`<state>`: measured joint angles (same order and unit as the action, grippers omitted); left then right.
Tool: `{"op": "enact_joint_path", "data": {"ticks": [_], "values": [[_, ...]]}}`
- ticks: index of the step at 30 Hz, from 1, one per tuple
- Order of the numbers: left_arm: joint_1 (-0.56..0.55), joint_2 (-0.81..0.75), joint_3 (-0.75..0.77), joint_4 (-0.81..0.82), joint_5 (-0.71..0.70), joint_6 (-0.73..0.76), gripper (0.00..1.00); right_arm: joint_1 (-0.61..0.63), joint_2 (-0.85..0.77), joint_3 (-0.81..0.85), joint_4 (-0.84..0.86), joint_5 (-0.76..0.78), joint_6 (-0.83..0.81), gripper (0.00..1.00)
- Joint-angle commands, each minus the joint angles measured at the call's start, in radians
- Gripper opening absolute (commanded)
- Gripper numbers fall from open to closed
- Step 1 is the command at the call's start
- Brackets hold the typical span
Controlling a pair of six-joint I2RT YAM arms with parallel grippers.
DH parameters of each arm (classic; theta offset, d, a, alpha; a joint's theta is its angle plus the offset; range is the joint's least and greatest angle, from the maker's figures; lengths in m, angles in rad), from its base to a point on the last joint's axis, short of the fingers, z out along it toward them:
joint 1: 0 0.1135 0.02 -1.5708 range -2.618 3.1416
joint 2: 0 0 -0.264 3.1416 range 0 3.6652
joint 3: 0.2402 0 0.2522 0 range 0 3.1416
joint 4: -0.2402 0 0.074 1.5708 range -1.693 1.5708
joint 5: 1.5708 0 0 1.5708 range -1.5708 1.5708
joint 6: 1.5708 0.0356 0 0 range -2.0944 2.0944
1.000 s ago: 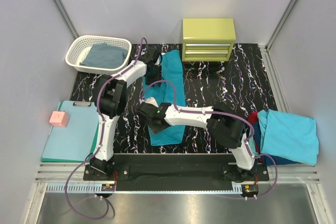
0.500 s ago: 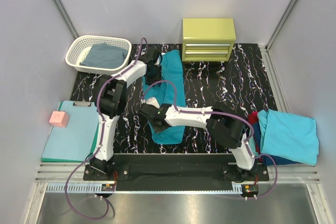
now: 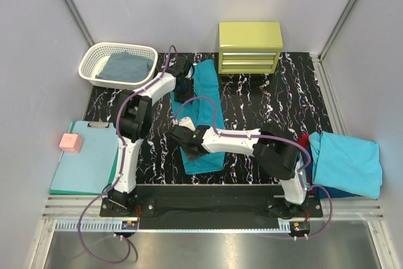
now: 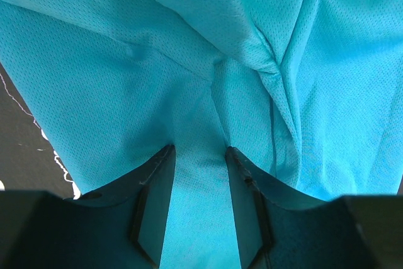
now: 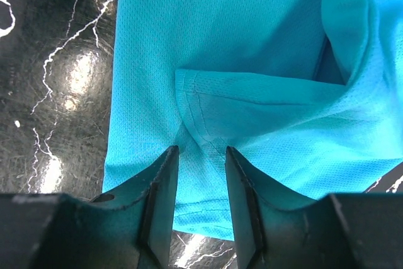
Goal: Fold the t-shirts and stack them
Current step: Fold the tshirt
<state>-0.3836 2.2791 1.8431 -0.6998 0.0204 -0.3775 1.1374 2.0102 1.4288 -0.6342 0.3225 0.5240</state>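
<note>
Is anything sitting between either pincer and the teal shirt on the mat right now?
Nothing visible. The left pincer and the right pincer are each right at the teal shirt, with cloth between the fingers in both wrist views. Only the black marbled mat lies around the shirt.
</note>
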Motion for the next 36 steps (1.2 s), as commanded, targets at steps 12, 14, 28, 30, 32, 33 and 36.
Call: {"op": "enact_joint_path", "data": {"ticks": [12, 14, 28, 30, 32, 33, 36], "values": [[0.005, 0.054, -0.022, -0.003, 0.009, 0.005, 0.45, 0.012, -0.036, 0.048, -0.009, 0.065, 0.022, 0.50], [0.005, 0.057, -0.022, -0.001, 0.009, 0.006, 0.45, 0.010, -0.033, 0.045, -0.005, 0.084, 0.022, 0.50], [0.005, 0.057, -0.024, -0.003, 0.012, 0.008, 0.45, -0.001, 0.041, 0.073, -0.033, 0.162, 0.047, 0.37], [0.005, 0.057, -0.025, -0.003, 0.012, 0.009, 0.45, -0.002, 0.048, 0.073, -0.035, 0.156, 0.050, 0.38], [0.005, 0.057, -0.025, -0.003, 0.015, 0.011, 0.45, -0.001, 0.050, 0.071, -0.033, 0.150, 0.051, 0.38], [0.005, 0.057, -0.027, -0.003, 0.015, 0.009, 0.45, -0.002, 0.048, 0.071, -0.033, 0.150, 0.053, 0.38], [0.005, 0.059, -0.025, -0.003, 0.015, 0.009, 0.45, -0.001, 0.050, 0.071, -0.038, 0.151, 0.053, 0.29]]}}
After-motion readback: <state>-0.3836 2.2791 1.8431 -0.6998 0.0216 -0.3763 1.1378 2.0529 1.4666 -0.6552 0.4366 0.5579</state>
